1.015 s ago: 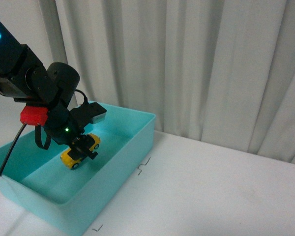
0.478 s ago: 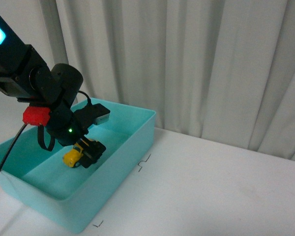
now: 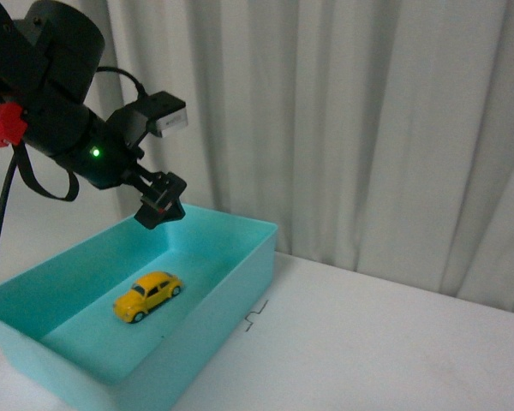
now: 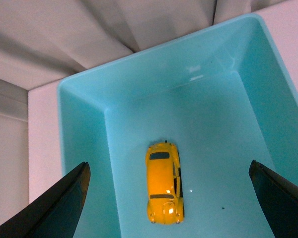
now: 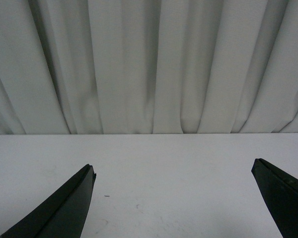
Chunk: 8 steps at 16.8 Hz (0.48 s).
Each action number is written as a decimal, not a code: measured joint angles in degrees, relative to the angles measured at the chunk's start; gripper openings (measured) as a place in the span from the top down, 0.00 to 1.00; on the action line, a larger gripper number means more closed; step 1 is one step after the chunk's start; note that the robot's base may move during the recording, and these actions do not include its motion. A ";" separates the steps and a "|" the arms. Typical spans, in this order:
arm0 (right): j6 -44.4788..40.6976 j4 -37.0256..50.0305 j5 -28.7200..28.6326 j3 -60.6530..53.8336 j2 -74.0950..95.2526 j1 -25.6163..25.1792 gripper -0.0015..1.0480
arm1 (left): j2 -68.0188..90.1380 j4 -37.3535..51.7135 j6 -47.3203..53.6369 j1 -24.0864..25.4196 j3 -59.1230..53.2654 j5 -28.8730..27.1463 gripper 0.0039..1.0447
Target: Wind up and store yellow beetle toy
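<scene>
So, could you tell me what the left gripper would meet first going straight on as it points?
Most likely the small glossy yellow beetle toy car, lying centred between its open fingers in the turquoise plastic bin; depth is unclear.

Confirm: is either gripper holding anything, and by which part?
Nothing held: left gripper open above the yellow beetle toy in the bin; right gripper open, empty.

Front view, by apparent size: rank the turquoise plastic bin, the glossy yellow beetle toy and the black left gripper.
1. turquoise plastic bin
2. yellow beetle toy and left gripper look alike, at different distances, so unranked.
</scene>
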 joint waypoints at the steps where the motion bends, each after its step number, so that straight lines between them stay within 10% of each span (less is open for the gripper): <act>1: 0.00 0.00 0.00 0.00 0.00 0.00 0.06 | -3.34 -0.04 -0.02 0.76 -1.66 1.27 0.06; 4: 0.00 0.00 0.00 0.00 0.00 0.00 0.06 | -17.90 5.88 -3.50 2.86 -8.61 8.35 0.08; 6: 0.00 -0.04 0.00 0.00 0.00 0.00 0.06 | -31.65 31.74 -18.53 2.51 -25.18 10.43 0.30; 8: 0.00 0.00 0.00 0.00 -0.02 0.00 0.06 | -42.49 36.98 -27.52 1.33 -36.26 8.92 0.53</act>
